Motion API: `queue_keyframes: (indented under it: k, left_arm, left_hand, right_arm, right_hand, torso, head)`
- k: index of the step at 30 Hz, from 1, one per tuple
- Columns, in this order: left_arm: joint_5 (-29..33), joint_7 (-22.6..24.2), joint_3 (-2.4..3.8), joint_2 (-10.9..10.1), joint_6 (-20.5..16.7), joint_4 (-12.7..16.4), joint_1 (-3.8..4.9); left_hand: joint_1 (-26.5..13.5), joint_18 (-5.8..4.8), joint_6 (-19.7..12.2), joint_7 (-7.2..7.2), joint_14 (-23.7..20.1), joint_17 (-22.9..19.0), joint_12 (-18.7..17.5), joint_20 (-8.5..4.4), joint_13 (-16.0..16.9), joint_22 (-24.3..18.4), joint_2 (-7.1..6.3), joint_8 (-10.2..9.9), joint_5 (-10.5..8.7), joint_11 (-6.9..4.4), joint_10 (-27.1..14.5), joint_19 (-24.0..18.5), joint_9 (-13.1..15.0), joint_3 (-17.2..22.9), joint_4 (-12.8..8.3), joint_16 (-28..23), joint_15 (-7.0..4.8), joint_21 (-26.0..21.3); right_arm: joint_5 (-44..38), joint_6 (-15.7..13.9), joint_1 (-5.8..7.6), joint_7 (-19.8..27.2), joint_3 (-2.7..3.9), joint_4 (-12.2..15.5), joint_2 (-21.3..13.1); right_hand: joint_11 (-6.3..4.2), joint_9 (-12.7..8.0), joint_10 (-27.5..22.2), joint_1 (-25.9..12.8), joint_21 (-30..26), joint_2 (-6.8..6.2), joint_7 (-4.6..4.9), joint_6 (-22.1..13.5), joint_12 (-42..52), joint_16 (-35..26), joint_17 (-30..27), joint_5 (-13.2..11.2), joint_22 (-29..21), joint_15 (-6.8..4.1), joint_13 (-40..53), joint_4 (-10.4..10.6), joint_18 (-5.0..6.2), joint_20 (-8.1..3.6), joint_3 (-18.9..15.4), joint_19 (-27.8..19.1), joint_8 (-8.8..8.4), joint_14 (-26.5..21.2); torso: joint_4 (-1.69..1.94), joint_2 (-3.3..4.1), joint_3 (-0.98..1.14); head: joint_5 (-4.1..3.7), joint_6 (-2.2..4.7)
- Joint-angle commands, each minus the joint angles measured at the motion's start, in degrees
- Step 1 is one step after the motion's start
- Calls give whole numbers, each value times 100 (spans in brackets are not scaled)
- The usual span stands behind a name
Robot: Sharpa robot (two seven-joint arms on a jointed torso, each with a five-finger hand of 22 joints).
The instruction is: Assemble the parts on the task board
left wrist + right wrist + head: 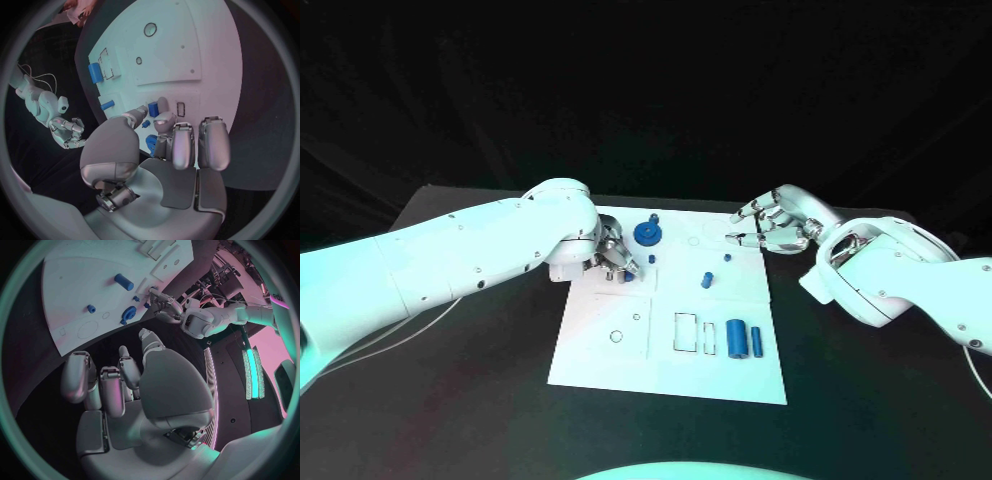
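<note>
Left hand above the task board, right hand parked at the far corner

The white task board [603,350] is laid flat on the black table [877,400]. The left hand [610,255] is set over its left side, fingertips [164,106] bunched above a small blue part [153,109], not pinching it. The right hand [773,228] is kept at the far right corner, fingers loosely curled with nothing in them. A blue gear [646,234] is seen just beyond the left fingers, a blue cylinder [737,338] well nearer

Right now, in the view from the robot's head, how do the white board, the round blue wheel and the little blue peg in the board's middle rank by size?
1. white board, by far the largest.
2. round blue wheel.
3. little blue peg, smallest.
</note>
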Motion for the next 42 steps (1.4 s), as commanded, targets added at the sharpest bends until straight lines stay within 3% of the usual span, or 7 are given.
queue_keyframes:
  k: [1,20,27,29,32,36,42]
  left_arm:
    - [-7,-65,16,-44,-73,73,1]
    - [-85,-90,192,-266,-189,394,94]
    - [-86,-75,262,-427,-11,379,395]
    - [-75,-14,269,-455,-75,253,531]
    - [-53,91,273,-445,-249,50,647]
    - [-73,212,274,-373,-455,-258,724]
    - [-224,288,258,-206,-379,-689,759]
  left_hand:
    - [-40,-96,55,-12,374,682,45,15,14,10,0,-27,-6,-1,39,22,-10,-196,69,-39,-22,19]
    - [158,-93,73,-24,375,685,36,6,16,4,87,-52,-3,-11,33,19,-20,-582,202,-42,-31,10]
    - [594,-42,-79,47,370,675,-544,20,-550,-260,85,-146,-3,47,-313,-93,-50,-722,140,-61,9,-152]
    - [733,-17,-251,125,366,668,-1064,45,-1048,-401,94,-275,-6,109,-634,-157,-120,-747,150,-71,56,-242]
    - [794,-11,-476,234,366,669,-1277,95,-1254,-453,39,-481,-7,200,-771,-181,-260,-850,208,-71,127,-283]
    - [868,-10,-472,269,368,675,-1256,140,-1257,-444,46,-560,-5,235,-754,-172,-363,-986,282,-66,163,-283]
    - [926,-13,-416,270,369,679,-1199,159,-1231,-411,59,-596,-5,238,-711,-153,-446,-1141,380,-64,170,-268]
  right_arm:
    - [-24,42,-4,7,0,-12,-1]
    - [-24,17,-6,9,0,-44,-18]
    - [-24,-5,-7,10,-1,-60,-32]
    - [-24,-15,-6,11,-1,-61,-35]
    - [-24,-22,-6,13,-1,-64,-34]
    - [-24,-25,-6,16,-1,-64,-25]
    - [-24,-20,-6,20,-1,-68,-13]
  right_hand:
    - [-27,-10,-24,-13,-36,23,-3,26,-14,-25,870,39,-11,-47,-7,13,38,-22,-37,-22,36,438]
    - [-26,-11,-27,-15,-53,21,-3,24,-17,-34,853,42,-25,-47,-10,15,42,-22,-40,-31,36,434]
    - [-26,-11,-27,-15,-53,21,-3,24,-17,-34,853,42,-25,-47,-10,15,42,-22,-40,-31,36,434]
    - [-26,-11,-28,-16,-54,21,-2,24,-18,-35,850,43,-26,-47,-11,16,42,-22,-41,-32,36,433]
    - [-26,-12,-31,-18,-61,20,-2,22,-20,-43,835,47,-29,-47,-14,19,43,-22,-44,-34,37,429]
    - [-26,-12,-31,-18,-61,20,-2,22,-20,-43,835,47,-29,-47,-14,19,43,-22,-44,-34,37,429]
    - [-26,-12,-31,-18,-61,20,-2,22,-20,-43,835,47,-29,-47,-14,19,43,-22,-44,-34,37,429]
  torso:
    - [6,-5,2]
    - [-7,6,-3]
    - [13,3,6]
    - [16,0,10]
    - [24,-5,7]
    - [27,2,1]
    - [21,7,-1]
  head:
    - [5,18]
    - [29,94]
    - [62,146]
    - [65,156]
    - [78,165]
    - [96,180]
    - [117,177]
